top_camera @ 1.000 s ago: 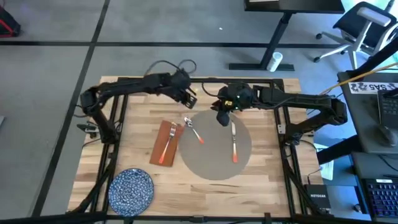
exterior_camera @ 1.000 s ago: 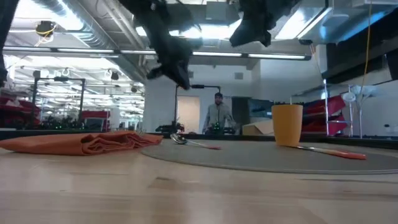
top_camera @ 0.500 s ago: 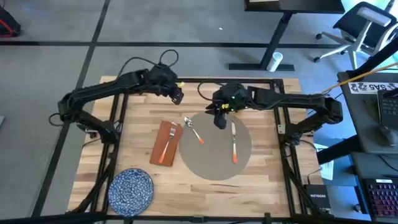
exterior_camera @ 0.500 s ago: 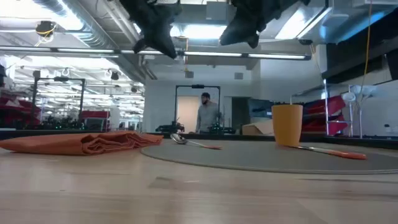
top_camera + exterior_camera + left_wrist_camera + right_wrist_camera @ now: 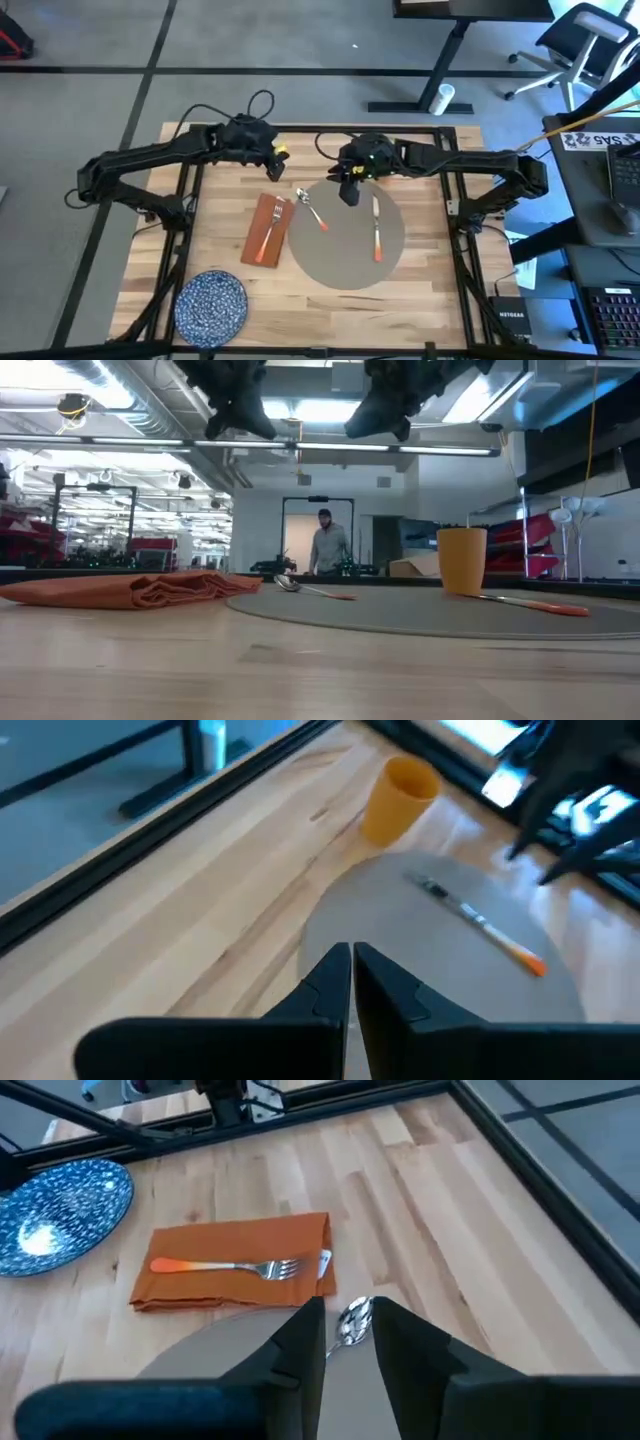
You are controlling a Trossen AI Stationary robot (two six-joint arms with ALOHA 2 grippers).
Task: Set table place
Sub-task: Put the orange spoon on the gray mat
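Observation:
The round grey-beige place mat (image 5: 345, 240) lies in the middle of the wooden table (image 5: 430, 290). On it rest a spoon (image 5: 312, 208) and a knife (image 5: 376, 228), both orange-handled, and an orange cup (image 5: 461, 560) stands at its far edge. A fork (image 5: 235, 1267) lies on the rust-red napkin (image 5: 266, 228) left of the mat. My left gripper (image 5: 272, 160) hangs shut in the air above the far left of the table. My right gripper (image 5: 348, 190) hovers open above the mat's far edge, with the spoon bowl (image 5: 352, 1318) showing below its fingers.
A blue speckled plate (image 5: 211, 305) sits at the table's near left corner. Black frame rails (image 5: 460, 250) edge the table. Bare wood lies right of the mat and along the near edge. A person (image 5: 326, 550) stands far off in the room.
My left gripper has risen and drawn back toward the table's left edge, away from the spoon. My right gripper has shifted a little toward the left over the mat's far edge. The spoon, fork, knife and cup have stayed put.

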